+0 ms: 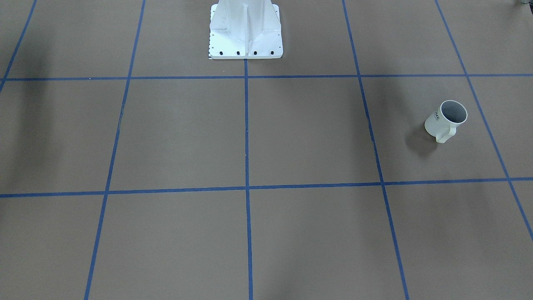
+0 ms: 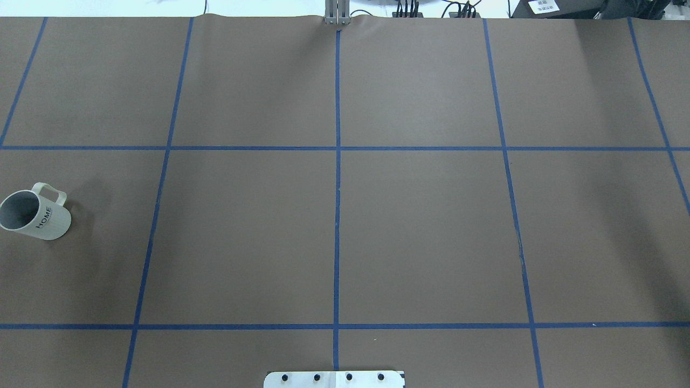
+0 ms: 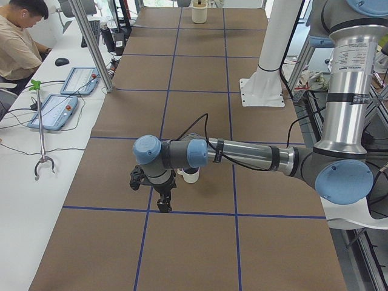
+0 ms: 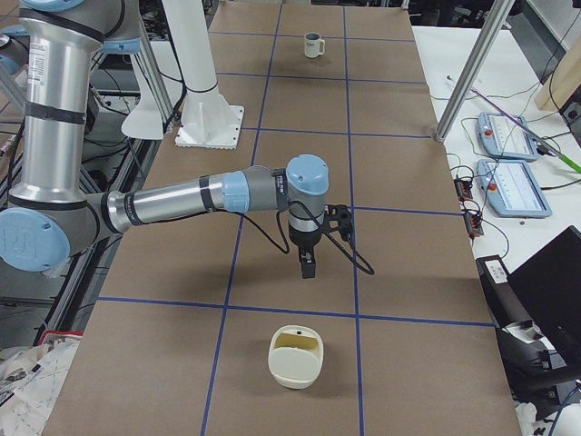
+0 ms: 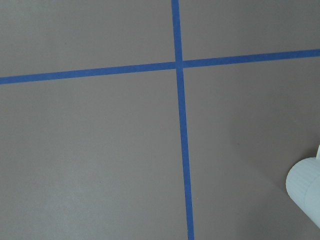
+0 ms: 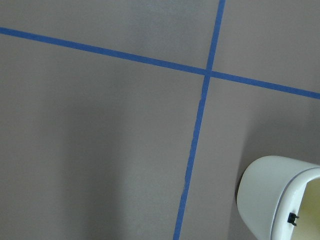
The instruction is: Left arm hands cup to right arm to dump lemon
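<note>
Cup (image 2: 35, 215) stands upright far out on the robot's left end of the tabletop (image 2: 420, 231), handle (image 2: 49, 192) turned away from the base, alone in its taped square. I see no lemon. The cup's grey inside does not show me its bottom, so I take the fruit to be down there. Left pincer (image 3: 163, 205) hangs fingers-down near the cup and off to one side, touching nothing. Right pincer (image 4: 309, 268) hangs the same way further along, with a cream tub (image 4: 295, 357) near it. Only the side cameras catch either pincer, so I cannot tell how wide either one stands.

My worries, as I judge them: a glazed wall is slick, and a descent that lands off-centre could knock the cup over and spill the lemon early. At the handover both pincers must share one small mug, so fingers may clash, or the cup may drop if one lets go too soon. Any tilt in transit could lose the fruit. Cup and tub sit at opposite ends, so a pour could also miss.

Brown paper covers the tabletop, gridded with blue tape (image 2: 337, 215). A white base plate (image 1: 245, 41) is bolted at the robot's edge. An operator (image 3: 18, 36) sits at a side bench with pendants (image 3: 54, 112).
</note>
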